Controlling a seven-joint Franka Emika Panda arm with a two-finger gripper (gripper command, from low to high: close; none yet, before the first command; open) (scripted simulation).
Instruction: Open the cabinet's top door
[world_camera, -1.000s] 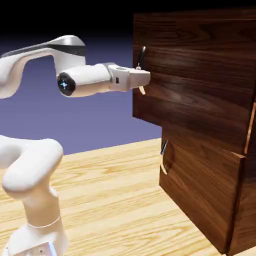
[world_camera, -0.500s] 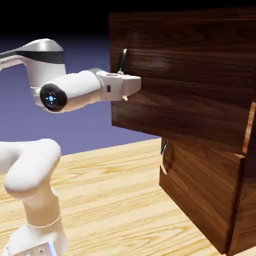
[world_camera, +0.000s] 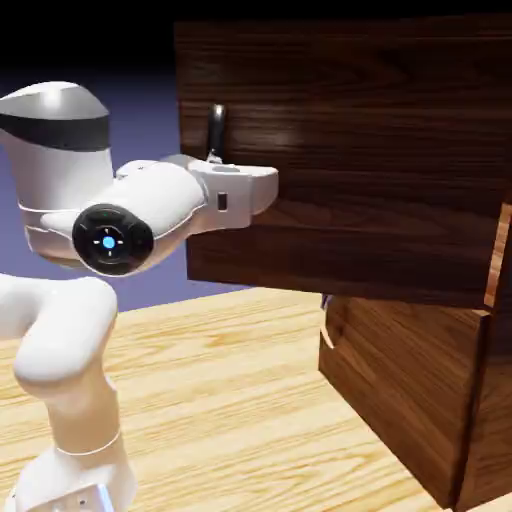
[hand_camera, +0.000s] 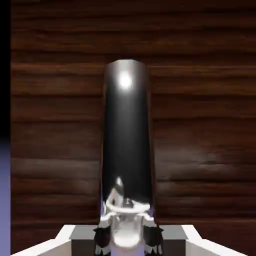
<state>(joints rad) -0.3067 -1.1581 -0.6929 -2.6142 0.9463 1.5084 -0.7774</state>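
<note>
The cabinet (world_camera: 488, 400) fills the exterior view's right. Its top door (world_camera: 350, 150), a dark walnut panel, stands swung out toward the exterior view's left, well past the lower door (world_camera: 400, 385). The door's dark bar handle (world_camera: 215, 130) sticks up just above my hand. My gripper (world_camera: 268, 190) is pressed against the door's front, shut on the handle. In the hand view the handle (hand_camera: 126, 135) rises as a glossy dark bar from between my fingertips (hand_camera: 102, 239), with the gripper (hand_camera: 127, 236) shut on its base and the door's wood (hand_camera: 200, 125) filling the background.
The lower door's small handle (world_camera: 325, 338) shows just under the open door's bottom edge. A light wooden table (world_camera: 230, 400) stretches in front of the cabinet. My arm's white base and elbow (world_camera: 70, 350) occupy the lower left.
The top door has swung further out toward the exterior view's left, and my hand, still shut on its handle, has moved left with it and turned.
</note>
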